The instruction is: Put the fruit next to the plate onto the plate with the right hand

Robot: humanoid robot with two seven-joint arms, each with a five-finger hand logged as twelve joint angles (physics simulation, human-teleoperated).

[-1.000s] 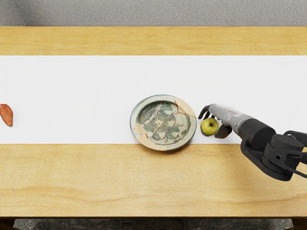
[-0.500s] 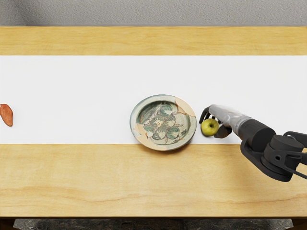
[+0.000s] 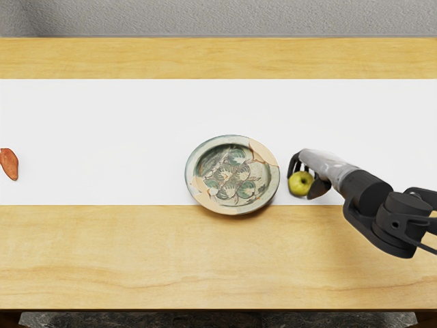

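Note:
A small green apple [image 3: 300, 183] lies on the white runner just right of the patterned ceramic plate [image 3: 203, 192]. My right hand [image 3: 304, 177] comes in from the right edge and has its dark fingers [image 3: 294, 164] curled around the apple, thumb on the near side. The apple still rests on the cloth, a small gap away from the plate's rim. The left arm does not show.
A white runner [image 3: 136, 137] crosses the wooden table [image 3: 171, 260]. An orange-red object [image 3: 9, 164] lies at the far left edge of the runner. The robot's dark forearm [image 3: 382, 208] hangs over the table's front right.
The fingers have closed tighter around the apple, and the apple has shifted slightly toward the near side.

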